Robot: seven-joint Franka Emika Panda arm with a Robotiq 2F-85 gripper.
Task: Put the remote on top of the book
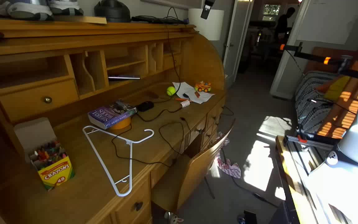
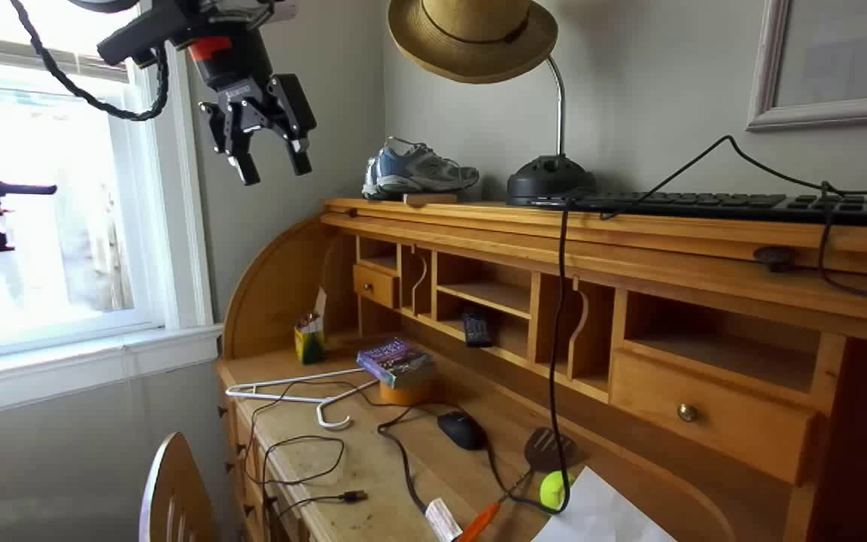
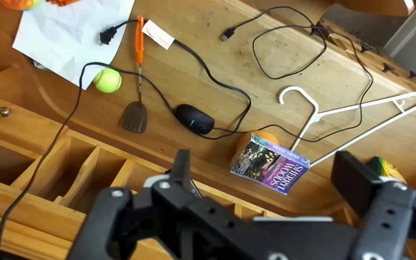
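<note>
Overhanging a shelf (image 2: 510,347), the black remote (image 2: 476,330) shows small buttons (image 2: 476,325)

You have one remote (image 2: 477,330) and one book (image 3: 271,164). You also have one each of hanger (image 3: 315,117), mouse (image 3: 194,119), spatula (image 3: 135,117), tennis ball (image 3: 107,80), crayon box (image 1: 56,175).

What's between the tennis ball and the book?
The wrist view shows a spatula, black mouse, black cables and an orange thing peeking from under the book.
</note>
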